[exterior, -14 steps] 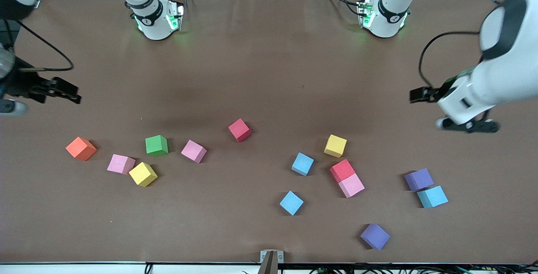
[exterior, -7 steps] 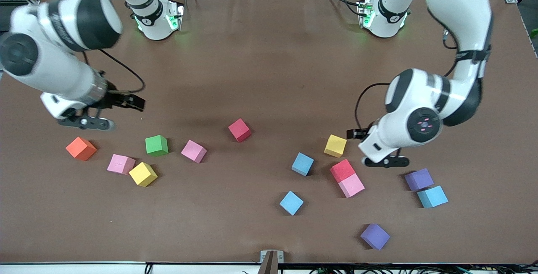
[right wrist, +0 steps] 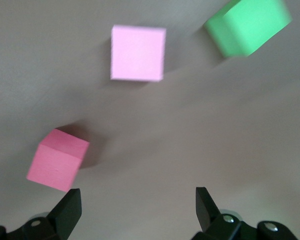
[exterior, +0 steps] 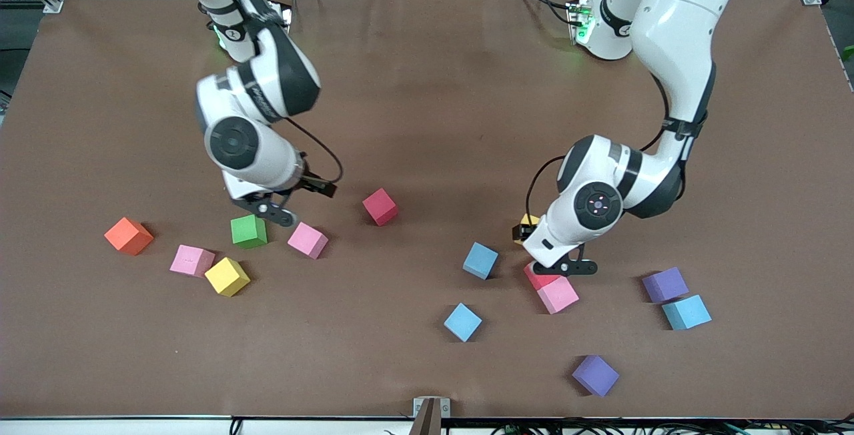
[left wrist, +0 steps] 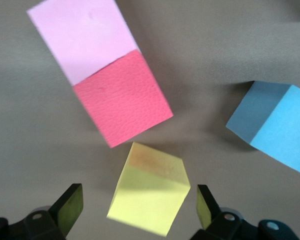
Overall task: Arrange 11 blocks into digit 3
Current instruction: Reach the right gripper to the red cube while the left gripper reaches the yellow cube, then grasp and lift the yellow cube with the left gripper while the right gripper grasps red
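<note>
Blocks, small matte foam cubes (exterior: 380, 207), lie scattered across lower frame on brown table (exterior: 427, 88); no digit 3 begun. Swung in from frame edges: left gripper (left wrist: 135, 210), jaws spread, straddling yellow cube (left wrist: 150, 195); right gripper (right wrist: 135, 210), jaws spread, over bare table near red cube and pink cube (exterior: 307, 240). First picks look close.

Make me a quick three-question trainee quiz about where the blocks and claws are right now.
1. True or false: the left claw is open over the yellow block.
2. Which block touches the red block there? A) pink block B) light blue block C) an orange one
3. Fill in: the right claw is beside the ____ block.

Key: 1 true; 2 A; 3 red.
</note>
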{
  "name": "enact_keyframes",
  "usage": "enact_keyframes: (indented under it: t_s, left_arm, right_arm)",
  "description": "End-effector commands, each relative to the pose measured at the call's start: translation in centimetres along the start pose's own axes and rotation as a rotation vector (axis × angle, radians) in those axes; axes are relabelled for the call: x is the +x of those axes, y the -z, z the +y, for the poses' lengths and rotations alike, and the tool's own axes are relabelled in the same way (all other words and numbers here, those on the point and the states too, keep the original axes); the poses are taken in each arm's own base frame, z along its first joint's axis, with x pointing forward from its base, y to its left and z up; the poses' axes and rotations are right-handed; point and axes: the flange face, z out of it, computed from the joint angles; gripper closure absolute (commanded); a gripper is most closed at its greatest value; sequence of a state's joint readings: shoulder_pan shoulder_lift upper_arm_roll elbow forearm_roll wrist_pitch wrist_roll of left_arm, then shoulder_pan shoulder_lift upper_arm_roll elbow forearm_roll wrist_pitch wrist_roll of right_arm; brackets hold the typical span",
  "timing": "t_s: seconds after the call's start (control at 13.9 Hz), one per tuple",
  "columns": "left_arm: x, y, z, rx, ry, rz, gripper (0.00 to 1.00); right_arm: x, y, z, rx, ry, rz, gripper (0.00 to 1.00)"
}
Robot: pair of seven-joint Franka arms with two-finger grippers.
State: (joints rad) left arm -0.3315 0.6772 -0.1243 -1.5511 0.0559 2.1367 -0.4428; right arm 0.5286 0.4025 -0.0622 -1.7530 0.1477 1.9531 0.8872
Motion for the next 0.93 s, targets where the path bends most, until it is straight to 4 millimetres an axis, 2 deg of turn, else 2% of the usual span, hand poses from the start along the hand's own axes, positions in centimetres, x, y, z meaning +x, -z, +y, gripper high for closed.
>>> enact_keyframes:
  t_s: [0.0,0.07,0.29,0.57,0.72,0.86]
  left_arm:
    - [-0.1,-0.5,0.7,0.021,-0.011,0.033,0.00]
    - [-0.1,-1.0,0.8,0.022,-0.014,0.033,0.00]
    - [-0.8,-2.1,1.1,0.042,-0.019,0.029,0.00]
    - [-2.1,-3.1,2.0,0.053,-0.042,0.012,0.00]
    - [-2.6,-3.5,2.0,0.059,-0.046,0.002,0.01]
    - [-2.7,-3.6,2.0,0.064,-0.050,0.002,0.08]
  right_arm:
    - [-0.6,-4.0,-3.3,0.047,-0.163,-0.005,0.00]
    - [-1.1,-5.0,-4.5,0.065,-0.207,-0.004,0.00]
    - [-1.4,-6.2,-6.6,0.108,-0.329,0.018,0.00]
    - [-0.9,-7.8,-7.7,0.160,-0.419,-0.001,0.00]
    - [-0.9,-7.9,-7.9,0.169,-0.431,-0.016,0.00]
    - [-1.2,-8.6,-8.1,0.159,-0.430,-0.020,0.00]
